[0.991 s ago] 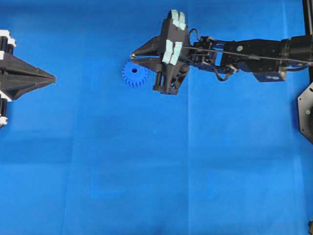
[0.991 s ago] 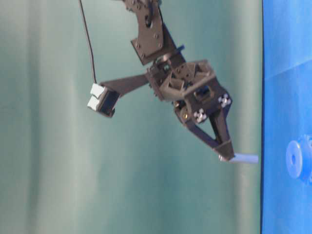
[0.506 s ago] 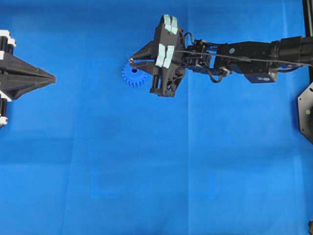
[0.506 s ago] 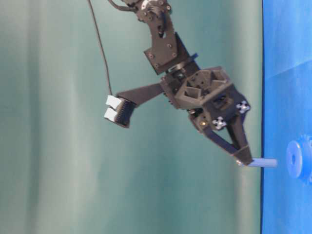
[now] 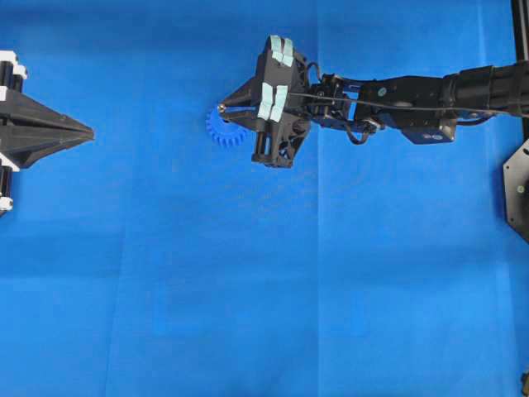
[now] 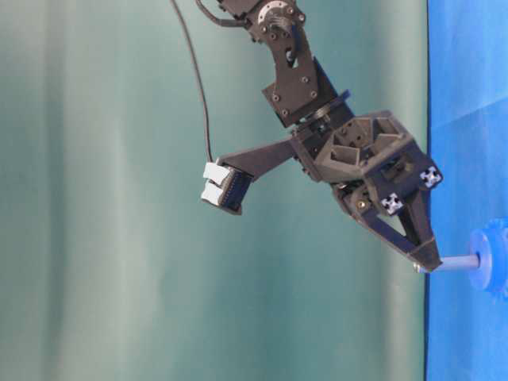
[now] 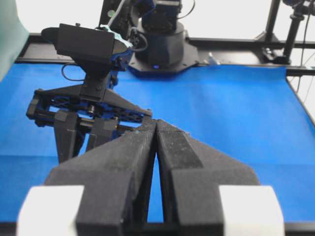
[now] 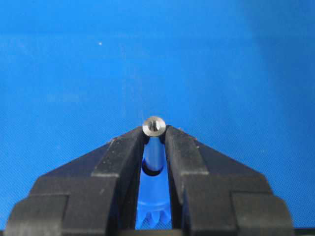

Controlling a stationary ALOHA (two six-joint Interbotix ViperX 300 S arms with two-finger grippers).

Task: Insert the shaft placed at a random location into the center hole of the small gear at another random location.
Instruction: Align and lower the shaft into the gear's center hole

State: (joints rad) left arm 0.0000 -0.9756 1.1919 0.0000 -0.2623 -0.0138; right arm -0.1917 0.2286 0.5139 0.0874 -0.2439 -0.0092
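Shaft (image 8: 154, 126): thin silvery-grey metal pin; in the right wrist view its upper end shows as a small shiny disc with a dark slot, the body below it taking a blue tint. In the table-level view (image 6: 456, 263) it appears as a short pale rod.
Right gripper (image 8: 154, 140): clamped on the shaft just under its top end, one black finger on each side.
Small gear (image 5: 220, 131): bright blue toothed wheel with a raised round hub, close in colour to the mat; it lies on the mat toward the far edge in the overhead view, left of centre, partly covered by the gripper.
Shaft and gear: in the table-level view the free end of the shaft meets the hub of the gear (image 6: 486, 268); the center hole is hidden, so whether the tip has entered it cannot be told.
Left gripper (image 7: 156, 129): fingers pressed together with nothing between them, at the left edge of the mat, well apart from the gear.
Mat (image 5: 248, 289): plain blue sheet carrying the gear.
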